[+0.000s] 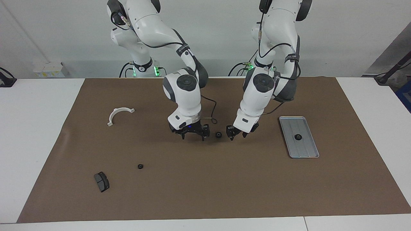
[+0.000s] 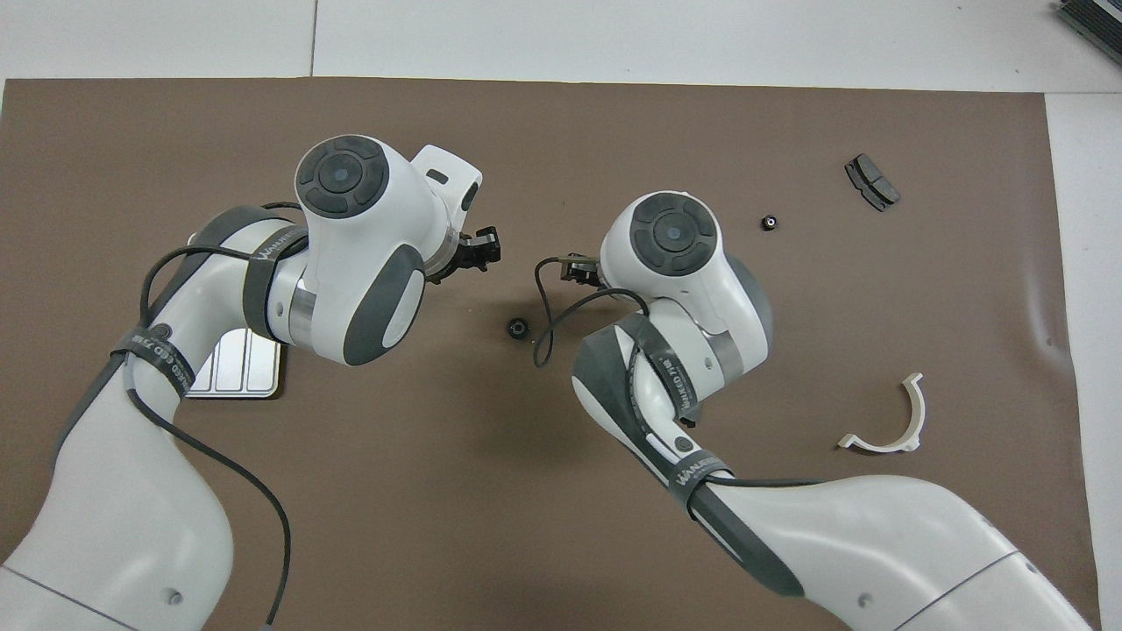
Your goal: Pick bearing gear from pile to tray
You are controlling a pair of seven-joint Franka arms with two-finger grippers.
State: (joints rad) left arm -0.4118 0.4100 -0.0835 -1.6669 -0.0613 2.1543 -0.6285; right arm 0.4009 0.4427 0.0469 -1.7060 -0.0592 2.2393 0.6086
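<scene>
Loose gear point(image 1: 218, 134) flat on the mat point(image 1: 205, 192), mid-table, between both grippers, touched by neither. Left gripper point(image 1: 236, 134) low just beside it, toward the tray point(image 1: 306, 154), fingers apart, nothing held. Right gripper point(image 1: 192, 132) low on the gear's opposite flank, fingers spread, empty.

Likely next: left pickup. Centre over gear, straddle it, drop straight down until tips nearly meet mat, then close; off-centre close risks flicking it away. Keep right gripper clear to avoid a bump.

One gear point(image 1: 298, 137) already in tray; set the next on a bare ridge. Third gear point(image 1: 140, 166) nearer the right arm's end, with pad point(image 1: 101, 181) and bracket point(image 1: 118, 115).
</scene>
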